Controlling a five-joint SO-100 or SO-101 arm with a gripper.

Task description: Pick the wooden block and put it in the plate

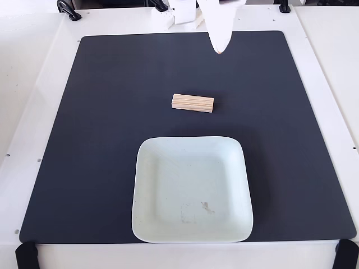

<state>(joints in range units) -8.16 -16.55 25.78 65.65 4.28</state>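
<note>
Wooden block (193,103) lying flat on the black mat (101,140), roughly centred, long axis running left to right in the fixed view, grain lines following that length. Sitting just beyond the far edge of the square mint-white plate (157,224), close to it but not touching; plate interior holding nothing but a faint scuff. Gripper (219,49) entering from the far edge, a little right of the block, tip hanging over the far part of the mat, well apart from the block. Showing only as one tapered white shape, so cannot tell whether fingers are spread or pressed together; carrying nothing, as far as visible. Block lying nearer and slightly left of the tip, so the coming reach probably calling for travel toward the near side with a small leftward shift, and fingers likely needing to straddle the short width, crossing the long axis.
</note>
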